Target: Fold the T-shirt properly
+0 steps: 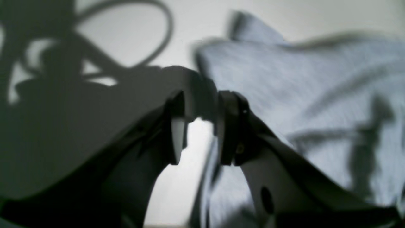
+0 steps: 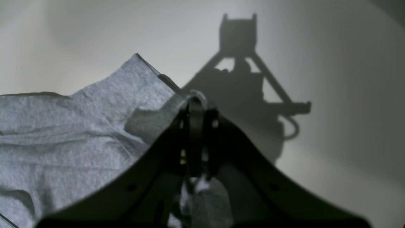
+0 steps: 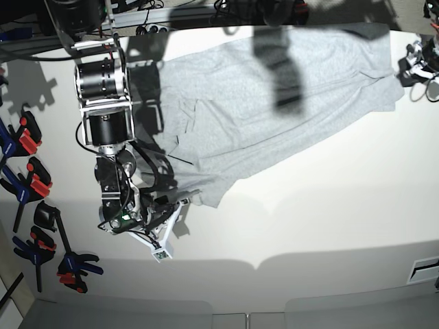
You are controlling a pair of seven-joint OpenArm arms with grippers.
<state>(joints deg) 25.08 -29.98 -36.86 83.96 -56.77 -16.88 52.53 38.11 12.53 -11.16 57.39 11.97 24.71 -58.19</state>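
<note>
A wide, smooth white desk (image 3: 329, 205) fills the overhead view, brightly lit, with hard shadows of arms and cables falling across it. The T-shirt (image 3: 274, 103), light heather grey with its plain side showing, lies spread and wrinkled across the far part of the desk, stretched between the two tools.

The right tool (image 2: 196, 104) sits at the garment's near corner. Its jaws are clenched together on a fold of the T-shirt's edge, which wraps over the fingertips in the wrist view. The rest of the cloth trails away to the left of this tool, rumpled in soft ridges, while bare desk and the arm's own sharp shadow lie to its right.

The left tool (image 1: 199, 126) is at the far corner of the cloth, at the edge of the overhead view. Its jaws stand partly apart with bare desk showing through the gap. The T-shirt lies just beside its right finger (image 1: 231, 126), and no cloth is caught.

Beyond the right arm, inside the desk's edge, a row of black clamps with red and blue handles (image 3: 27, 185) lies on the white surface. Dark cables and metal framing (image 3: 158, 14) run along the far edge of the desk.
</note>
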